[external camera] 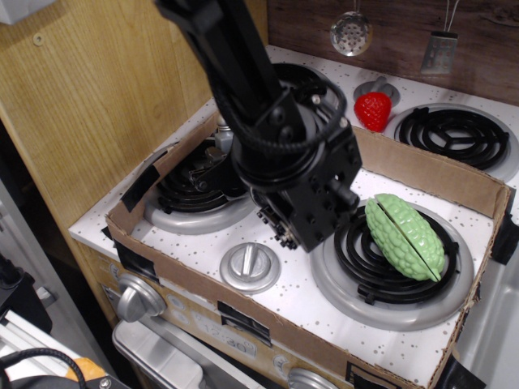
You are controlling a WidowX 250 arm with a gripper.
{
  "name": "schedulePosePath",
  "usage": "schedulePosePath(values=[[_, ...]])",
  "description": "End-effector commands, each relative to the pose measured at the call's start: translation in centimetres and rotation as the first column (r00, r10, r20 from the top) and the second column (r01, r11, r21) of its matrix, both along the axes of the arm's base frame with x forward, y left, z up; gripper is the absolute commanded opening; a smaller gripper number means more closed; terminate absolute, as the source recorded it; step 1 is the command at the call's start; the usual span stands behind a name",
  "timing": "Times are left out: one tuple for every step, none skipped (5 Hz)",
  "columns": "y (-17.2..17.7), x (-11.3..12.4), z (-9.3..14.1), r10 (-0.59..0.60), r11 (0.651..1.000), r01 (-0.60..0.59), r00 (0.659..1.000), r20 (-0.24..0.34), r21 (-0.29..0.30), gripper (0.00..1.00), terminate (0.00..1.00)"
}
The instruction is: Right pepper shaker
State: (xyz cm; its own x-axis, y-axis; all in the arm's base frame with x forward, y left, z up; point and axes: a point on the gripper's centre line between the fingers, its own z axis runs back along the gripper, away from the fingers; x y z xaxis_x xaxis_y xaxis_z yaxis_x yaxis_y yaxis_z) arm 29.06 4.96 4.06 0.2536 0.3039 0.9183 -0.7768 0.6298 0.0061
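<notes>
Toy stove [268, 300] under black end effector [304, 212]

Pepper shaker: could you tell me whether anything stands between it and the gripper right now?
Nothing visible does. A small grey piece, probably the pepper shaker, shows at the back of the left burner, right against the arm. The gripper is mostly hidden under its own wrist. The green vegetable lies apart, on the right burner.

Pepper shaker [223, 136]: small gray block, at far edge of left burner, mostly hidden behind arm; pose unclear.
</notes>
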Motion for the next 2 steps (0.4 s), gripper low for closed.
schedulePosePath(values=[[0.63,-0.07,-0.20,0.014,0.997,-0.020,0.997,0.074,0.075,0.00,0.00],[1.23,-0.31,-0.59,0.033,0.996,-0.040,0.996,0.083,0.082,0.00,0.00]])
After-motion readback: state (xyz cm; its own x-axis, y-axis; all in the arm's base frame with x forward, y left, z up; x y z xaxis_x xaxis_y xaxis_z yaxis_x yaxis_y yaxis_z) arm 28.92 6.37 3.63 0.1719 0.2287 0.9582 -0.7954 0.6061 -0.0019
